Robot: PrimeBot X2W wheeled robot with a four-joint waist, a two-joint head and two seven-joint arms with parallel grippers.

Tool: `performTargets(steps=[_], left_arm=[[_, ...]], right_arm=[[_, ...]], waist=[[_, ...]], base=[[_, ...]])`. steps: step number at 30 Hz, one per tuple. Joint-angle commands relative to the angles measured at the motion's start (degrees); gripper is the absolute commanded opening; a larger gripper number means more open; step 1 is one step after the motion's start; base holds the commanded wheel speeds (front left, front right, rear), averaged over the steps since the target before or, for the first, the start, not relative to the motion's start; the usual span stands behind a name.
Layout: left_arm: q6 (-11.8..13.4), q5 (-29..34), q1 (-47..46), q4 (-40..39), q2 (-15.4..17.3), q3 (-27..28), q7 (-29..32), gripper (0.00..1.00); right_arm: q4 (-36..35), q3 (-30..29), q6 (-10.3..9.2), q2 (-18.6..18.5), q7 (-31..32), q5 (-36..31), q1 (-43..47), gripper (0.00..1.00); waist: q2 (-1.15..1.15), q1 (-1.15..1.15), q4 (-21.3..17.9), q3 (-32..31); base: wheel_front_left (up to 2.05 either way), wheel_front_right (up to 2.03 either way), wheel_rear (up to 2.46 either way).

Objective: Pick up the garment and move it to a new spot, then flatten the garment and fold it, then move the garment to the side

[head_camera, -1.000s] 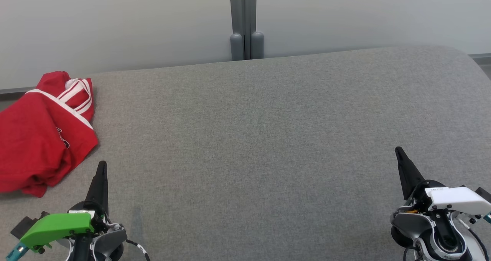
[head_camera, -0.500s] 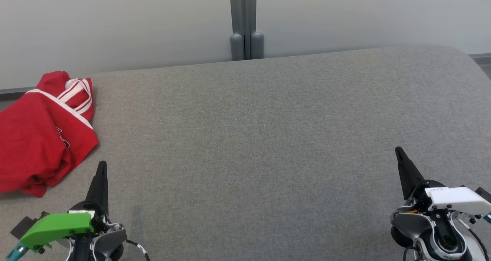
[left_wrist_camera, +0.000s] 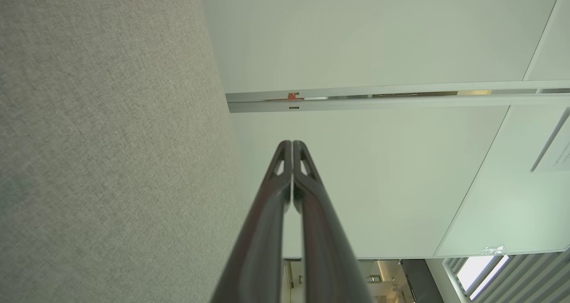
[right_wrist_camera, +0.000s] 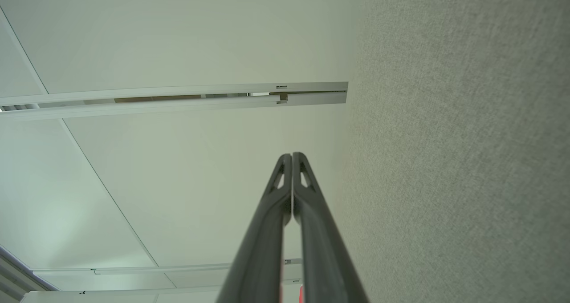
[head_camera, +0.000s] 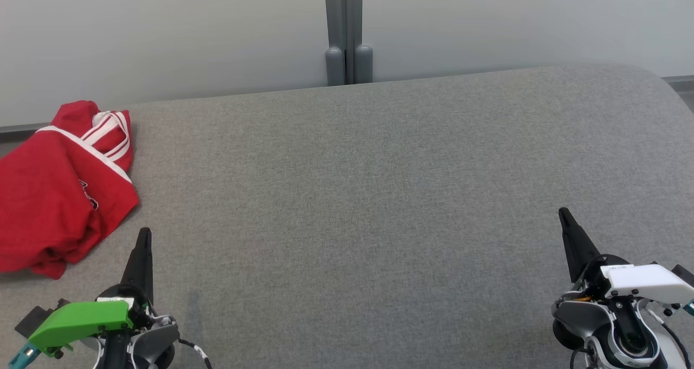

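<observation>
1. At the far left of the grey fabric surface (head_camera: 352,195), in the head view: a red garment (head_camera: 59,195) in a loose heap, cut off by that view's left edge.
2. Bright red cloth, with a thin white band of trim running diagonally across the upper part and a pair of wider white stripes at the heap's top right corner.
3. Near the middle, half tucked into a fold: a small dark print, too little of it showing to read.
4. Along the near edge, soft rounded folds bunched together; at the top, red cloth reaching the surface's far edge.
5. At lower left, under a green cover (head_camera: 76,319): the left gripper (head_camera: 143,236), near the garment's lower right corner but apart from it. Fingers pressed together tip to tip, nothing between them.
6. At lower right, under a white cover (head_camera: 645,282): the right gripper (head_camera: 564,214), well apart from the garment. Jaws fully closed too, and empty.
7. Behind the surface: pale wall panels (head_camera: 162,33) on either side of a grey post (head_camera: 344,27).
</observation>
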Motion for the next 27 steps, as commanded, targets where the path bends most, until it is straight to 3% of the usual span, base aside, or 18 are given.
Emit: performTargets(steps=[1,5,6,18,27], left_arm=[[-0.29,-0.21,-0.6,-0.1,0.33,0.11,0.15,0.0],[-0.29,-0.21,-0.6,-0.1,0.33,0.11,0.15,0.0],[0.0,0.0,0.0,0.02,0.0,-0.02,-0.01,1.0],[0.07,0.89,2.12,0.03,-0.26,-2.54,-2.61,1.0],[0.16,5.6,2.47,-1.95,-0.19,-3.57,-4.99,1.0]], right_arm=[[-0.28,-0.08,0.02,-0.23,0.14,0.39,-0.3,0.0],[-0.28,-0.08,0.02,-0.23,0.13,0.39,-0.3,0.0],[0.03,0.01,0.0,0.0,-0.01,0.0,0.0,1.0],[0.54,2.04,-0.01,0.36,-2.58,-1.35,2.05,1.0],[-1.13,2.47,-0.01,0.28,-4.96,-6.84,2.49,1.0]], waist=[[0.0,0.0,0.0,0.0],[0.0,0.0,0.0,0.0],[0.0,0.0,0.0,0.0],[0.0,0.0,-0.01,0.01],[0.0,0.0,-0.02,0.04]], base=[[0.0,0.0,0.0],[0.0,0.0,0.0],[0.0,0.0,0.0],[0.0,0.0,0.0],[0.0,0.0,0.0]])
